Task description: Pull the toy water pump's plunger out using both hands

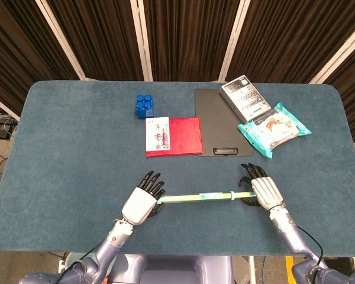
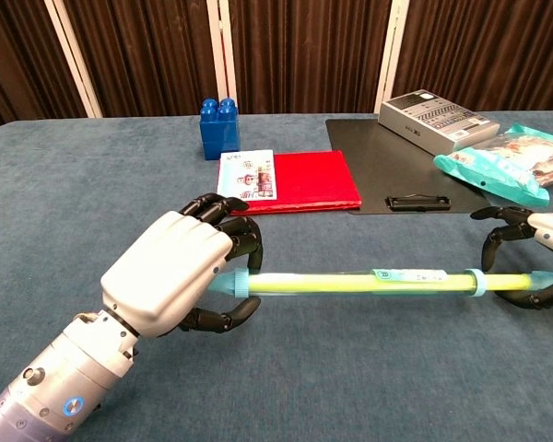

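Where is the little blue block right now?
In the head view the blue block sits far back, left of centre, just behind the red book.

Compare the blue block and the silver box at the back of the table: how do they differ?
The blue block is small, studded on top and stands alone on the table. The silver box is larger, flat, printed with rows of markings, and lies partly on the black clipboard, against the teal snack bag. Both sit untouched, away from both hands.
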Controlling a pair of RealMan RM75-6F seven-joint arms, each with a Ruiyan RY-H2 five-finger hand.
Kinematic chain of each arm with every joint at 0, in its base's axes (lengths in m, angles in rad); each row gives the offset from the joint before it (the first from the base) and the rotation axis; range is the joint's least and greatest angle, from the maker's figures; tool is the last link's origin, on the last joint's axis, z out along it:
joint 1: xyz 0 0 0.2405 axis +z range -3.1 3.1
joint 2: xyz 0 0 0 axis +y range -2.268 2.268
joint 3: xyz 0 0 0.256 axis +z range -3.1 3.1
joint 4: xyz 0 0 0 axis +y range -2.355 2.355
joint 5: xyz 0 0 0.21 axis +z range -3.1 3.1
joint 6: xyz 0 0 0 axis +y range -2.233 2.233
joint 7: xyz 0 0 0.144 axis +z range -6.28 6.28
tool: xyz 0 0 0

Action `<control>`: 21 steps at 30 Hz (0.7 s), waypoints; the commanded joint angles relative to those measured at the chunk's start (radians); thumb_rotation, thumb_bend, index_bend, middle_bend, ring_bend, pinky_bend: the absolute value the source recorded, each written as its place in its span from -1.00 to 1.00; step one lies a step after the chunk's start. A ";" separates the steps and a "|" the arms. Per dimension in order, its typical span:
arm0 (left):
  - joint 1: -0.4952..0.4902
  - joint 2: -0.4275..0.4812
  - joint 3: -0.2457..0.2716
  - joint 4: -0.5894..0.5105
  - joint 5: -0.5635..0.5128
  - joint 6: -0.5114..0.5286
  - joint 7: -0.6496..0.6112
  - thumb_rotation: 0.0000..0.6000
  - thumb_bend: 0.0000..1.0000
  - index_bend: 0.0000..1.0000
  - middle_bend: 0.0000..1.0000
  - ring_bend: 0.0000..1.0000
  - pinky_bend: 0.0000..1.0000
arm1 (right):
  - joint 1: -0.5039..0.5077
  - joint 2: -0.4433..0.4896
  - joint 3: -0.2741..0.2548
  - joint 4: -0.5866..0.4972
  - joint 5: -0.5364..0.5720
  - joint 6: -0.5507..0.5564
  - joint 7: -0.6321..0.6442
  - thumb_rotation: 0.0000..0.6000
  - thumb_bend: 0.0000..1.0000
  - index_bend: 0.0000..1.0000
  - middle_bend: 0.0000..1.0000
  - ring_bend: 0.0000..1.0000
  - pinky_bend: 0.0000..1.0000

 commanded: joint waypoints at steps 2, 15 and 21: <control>-0.004 -0.006 -0.004 0.007 -0.002 0.000 -0.003 1.00 -0.07 0.50 -0.38 -0.75 -0.72 | 0.001 0.003 -0.005 -0.004 0.000 -0.006 -0.004 1.00 -0.20 -0.02 -0.84 -1.00 -0.80; -0.005 0.001 -0.007 -0.004 0.007 0.034 -0.001 1.00 -0.07 0.50 -0.38 -0.75 -0.73 | 0.002 0.011 0.014 -0.015 0.032 -0.003 -0.074 1.00 -0.08 0.50 -0.69 -0.97 -0.74; 0.002 0.026 -0.004 -0.045 0.020 0.072 0.005 1.00 -0.07 0.50 -0.38 -0.75 -0.73 | -0.005 0.028 0.039 -0.025 0.057 0.018 -0.090 1.00 -0.08 0.51 -0.69 -0.97 -0.74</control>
